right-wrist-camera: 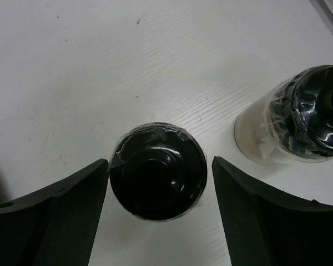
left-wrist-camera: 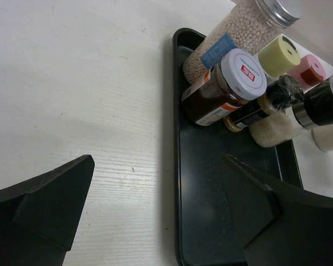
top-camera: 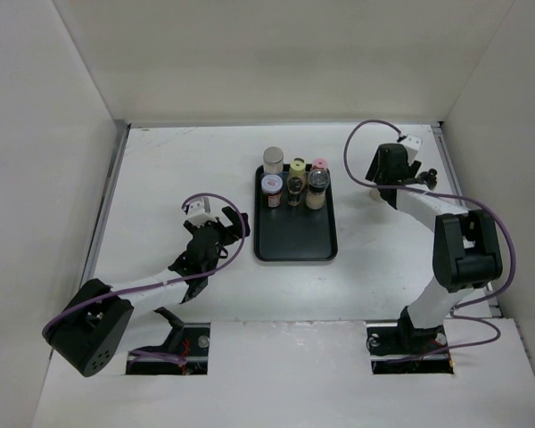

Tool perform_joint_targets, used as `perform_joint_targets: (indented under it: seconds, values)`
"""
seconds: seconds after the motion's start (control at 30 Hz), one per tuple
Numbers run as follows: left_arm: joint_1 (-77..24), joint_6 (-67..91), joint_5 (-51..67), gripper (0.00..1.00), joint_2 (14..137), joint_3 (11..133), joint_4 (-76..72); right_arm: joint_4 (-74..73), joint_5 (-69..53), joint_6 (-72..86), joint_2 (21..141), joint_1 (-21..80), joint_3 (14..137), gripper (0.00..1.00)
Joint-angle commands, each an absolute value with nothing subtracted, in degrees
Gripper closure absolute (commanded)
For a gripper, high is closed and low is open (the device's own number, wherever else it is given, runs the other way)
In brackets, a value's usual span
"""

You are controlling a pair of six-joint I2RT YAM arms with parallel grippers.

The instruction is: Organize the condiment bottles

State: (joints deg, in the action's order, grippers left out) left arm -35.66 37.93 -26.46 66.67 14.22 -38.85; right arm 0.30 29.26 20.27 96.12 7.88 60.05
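- Fingers of the right gripper stand apart at 9 and 3 o'clock of a black-capped bottle on the table. A sliver of table shows at the 3 o'clock side. Whether the 9 o'clock finger touches it cannot be told.
- At 2 o'clock of it stands a second black-capped bottle, clear-bodied, also on the table.
- Spread wide and empty, the left gripper hangs over the table just outside the 9 o'clock rim of the black tray.
- The tray's 12 o'clock end holds six bottles packed close:
  - a silver-capped jar of beige pellets with a blue label
  - a white-lidded brown bottle
  - a yellow-capped bottle
  - a pink-capped bottle
  - a dark slim bottle
  - a black-topped shaker of pale grains
- In the top view the right wrist covers the bracketed bottle, all but its pale base. Labels and contents are readable only from the left wrist.
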Motion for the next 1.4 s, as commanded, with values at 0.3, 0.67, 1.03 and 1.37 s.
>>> perform_joint_targets:
  seconds: [0.3,0.67,1.03,1.37]
  values:
    - [-35.2,38.4,-26.1,0.0,66.3,14.5,-42.4,6.2,27.9,19.5,93.6,7.0,60.4,0.49]
    - [-33.6,39.6,-26.1,0.0,64.3,13.4,-42.3,-0.3,31.4,22.9,72.1,27.2,46.6,0.49]
    - [-30.0,41.6,-25.9,0.0,63.3,12.2,-41.5,1.6,31.3,29.9,79.7,50.6,53.2,0.49]
    - [-29.7,41.7,-25.2,0.0,62.8,12.0,-41.5,3.3,32.5,27.8,92.8,58.2,61.0,0.47]
